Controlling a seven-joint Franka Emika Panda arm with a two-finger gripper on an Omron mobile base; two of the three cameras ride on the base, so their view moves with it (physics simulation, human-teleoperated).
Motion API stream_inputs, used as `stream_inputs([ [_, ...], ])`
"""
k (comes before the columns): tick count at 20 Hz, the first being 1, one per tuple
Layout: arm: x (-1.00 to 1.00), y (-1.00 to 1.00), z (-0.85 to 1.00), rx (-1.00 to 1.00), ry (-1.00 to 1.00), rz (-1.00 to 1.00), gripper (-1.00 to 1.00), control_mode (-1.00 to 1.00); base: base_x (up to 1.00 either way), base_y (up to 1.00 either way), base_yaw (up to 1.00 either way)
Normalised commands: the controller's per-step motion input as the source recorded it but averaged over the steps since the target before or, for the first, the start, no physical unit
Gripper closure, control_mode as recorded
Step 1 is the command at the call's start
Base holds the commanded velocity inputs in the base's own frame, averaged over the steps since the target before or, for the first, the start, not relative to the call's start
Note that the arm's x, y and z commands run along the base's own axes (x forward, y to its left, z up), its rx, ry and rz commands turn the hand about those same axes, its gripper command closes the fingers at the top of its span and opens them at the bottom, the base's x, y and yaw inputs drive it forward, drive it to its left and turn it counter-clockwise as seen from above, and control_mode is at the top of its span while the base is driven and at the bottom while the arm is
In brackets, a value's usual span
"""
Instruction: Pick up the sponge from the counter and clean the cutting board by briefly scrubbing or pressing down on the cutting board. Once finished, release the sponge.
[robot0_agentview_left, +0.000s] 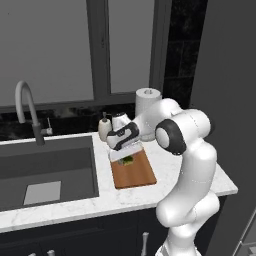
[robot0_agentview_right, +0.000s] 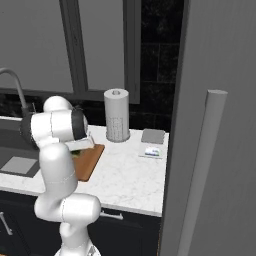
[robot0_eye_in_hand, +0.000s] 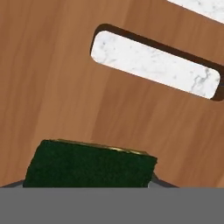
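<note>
The reddish-brown cutting board (robot0_agentview_left: 136, 176) lies on the white marble counter (robot0_agentview_left: 175, 167) just right of the sink. Its near edge shows beside the arm in the right base view (robot0_agentview_right: 89, 161). My gripper (robot0_agentview_left: 126, 156) points down over the board's far end, shut on the sponge (robot0_agentview_left: 128, 160). In the hand view the sponge's dark green top (robot0_eye_in_hand: 89, 164) sits low between the fingertips, a thin yellow edge showing, close over the wood (robot0_eye_in_hand: 57, 78). The slot handle (robot0_eye_in_hand: 153, 65) lies just beyond it. The fingertips are mostly hidden by the sponge.
A dark sunken sink (robot0_agentview_left: 45, 170) with a curved faucet (robot0_agentview_left: 25, 107) lies left of the board. A soap bottle (robot0_agentview_left: 104, 128) and a paper towel roll (robot0_agentview_right: 116, 115) stand behind it. A grey pad (robot0_agentview_right: 153, 136) and a small packet (robot0_agentview_right: 151, 151) lie further right, by a tall dark panel (robot0_agentview_right: 220, 125).
</note>
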Motion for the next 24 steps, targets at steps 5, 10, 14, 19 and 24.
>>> stream_inputs([
  [5,-0.03,-0.32,-0.51,0.11,-0.38,0.00,1.00,-1.00,0.00,0.00,0.00],
  [10,-0.15,-0.05,-0.70,0.14,-0.64,-0.08,1.00,-1.00,0.00,0.00,0.00],
  [14,-0.41,-0.13,-0.88,0.16,-0.72,-0.06,1.00,-1.00,0.00,0.00,0.00],
  [19,-0.93,-0.30,-0.96,0.17,-0.62,-0.04,1.00,-1.00,0.00,0.00,0.00],
  [24,-0.86,-0.34,-0.92,0.15,-0.41,-0.08,1.00,-1.00,0.00,0.00,0.00],
])
